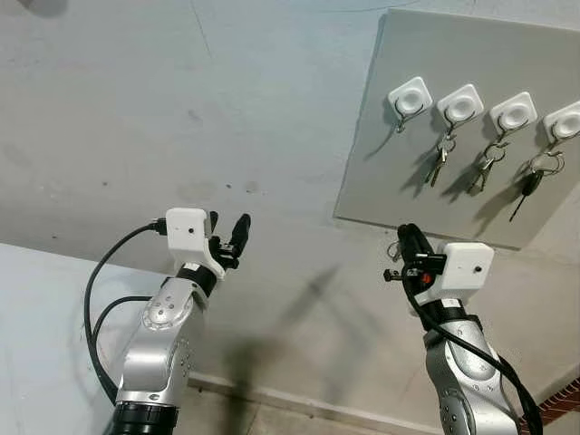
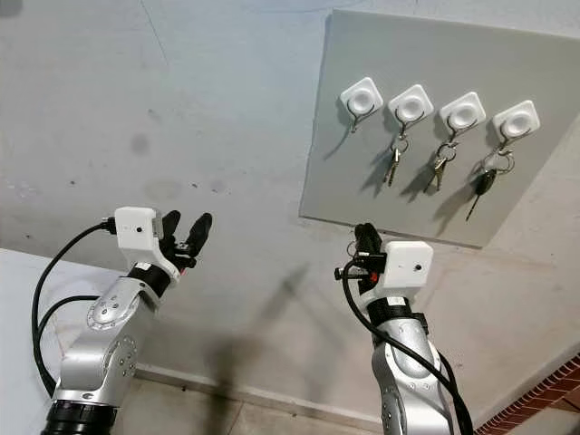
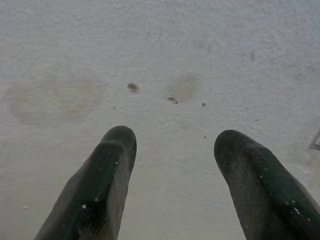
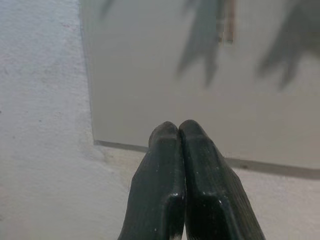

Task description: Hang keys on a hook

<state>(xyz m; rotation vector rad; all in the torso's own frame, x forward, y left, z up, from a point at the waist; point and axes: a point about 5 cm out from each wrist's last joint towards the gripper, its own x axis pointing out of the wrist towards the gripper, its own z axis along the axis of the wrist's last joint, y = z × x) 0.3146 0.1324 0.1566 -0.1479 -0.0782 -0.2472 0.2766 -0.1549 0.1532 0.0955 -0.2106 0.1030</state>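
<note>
A grey board (image 1: 399,181) on the wall carries a row of white hooks. The leftmost hook (image 1: 410,97) is bare. The others hold a silver key bunch (image 1: 438,163), a second bunch (image 1: 482,170) and a black-headed key (image 1: 533,184). My right gripper (image 1: 410,234) is raised just below the board's lower edge, fingers pressed shut (image 4: 178,127). A thin key ring (image 1: 394,248) sticks out at the fingers' left side; any keys on it are hidden. My left gripper (image 1: 229,222) is open, held up facing the bare wall far left of the board.
The pale plaster wall (image 1: 181,109) has a few small stains (image 3: 132,87). A baseboard (image 1: 299,399) runs along the floor below the arms. A brick-patterned patch (image 1: 562,399) shows at the lower right.
</note>
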